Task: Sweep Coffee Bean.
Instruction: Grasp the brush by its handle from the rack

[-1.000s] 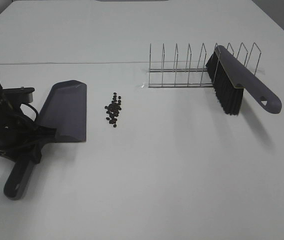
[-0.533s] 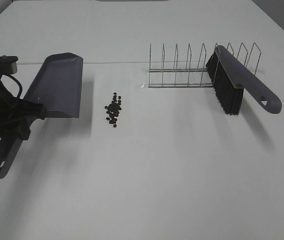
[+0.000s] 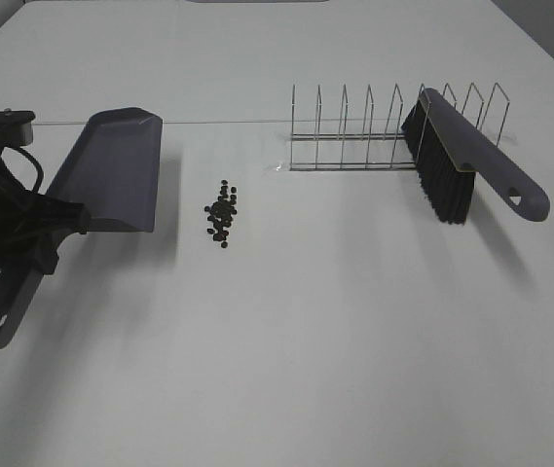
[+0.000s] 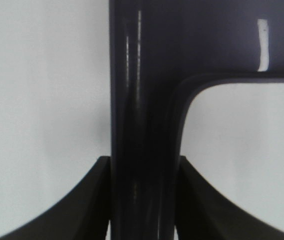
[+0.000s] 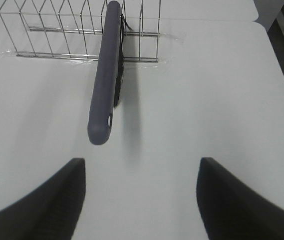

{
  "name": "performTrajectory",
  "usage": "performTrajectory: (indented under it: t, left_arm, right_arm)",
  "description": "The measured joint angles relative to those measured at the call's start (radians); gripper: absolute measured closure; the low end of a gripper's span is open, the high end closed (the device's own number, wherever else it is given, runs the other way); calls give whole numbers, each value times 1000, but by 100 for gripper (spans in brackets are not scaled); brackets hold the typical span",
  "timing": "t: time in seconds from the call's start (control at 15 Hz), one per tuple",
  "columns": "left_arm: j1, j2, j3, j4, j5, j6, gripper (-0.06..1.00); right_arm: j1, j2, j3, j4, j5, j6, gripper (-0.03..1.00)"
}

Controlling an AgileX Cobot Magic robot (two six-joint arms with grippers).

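Observation:
A small heap of dark coffee beans [image 3: 222, 212] lies on the white table, left of the middle. My left gripper [image 3: 35, 243] is shut on the handle of the grey dustpan [image 3: 111, 173] and holds it lifted and tilted, to the left of the beans. The left wrist view shows the handle [image 4: 144, 125] clamped between the fingers. The grey brush [image 3: 457, 161] leans in the wire rack [image 3: 374, 136] at the back right, bristles down. In the right wrist view my right gripper [image 5: 142, 200] is open and empty, short of the brush handle [image 5: 107, 75].
The wire rack [image 5: 77, 30] is taped to the table behind the brush. The table's right edge [image 5: 276, 65] shows in the right wrist view, with dark floor beyond it.
My left gripper lifted the dustpan off the table almost straight up. Over the last half second it barely moved. Beans and brush stayed put.

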Motion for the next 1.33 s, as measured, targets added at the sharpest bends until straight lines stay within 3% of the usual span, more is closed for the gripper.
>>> performTrajectory:
  t: [0.27,0.73,0.93,1.2,1.33]
  left_arm:
    - [0,0,0,0,-1,-4,59]
    - [0,0,0,2,-1,-5,59]
    - [0,0,0,4,-1,-5,59]
    - [0,0,0,22,-1,-5,59]
    - [0,0,0,27,-1,-5,59]
  right_arm:
    - [0,508,-356,5,-10,0,40]
    - [0,966,-799,80,89,-19,40]
    - [22,1147,-934,81,158,-25,40]
    - [120,1271,-1020,-9,177,-22,40]
    - [145,1338,-1088,-32,227,39,40]
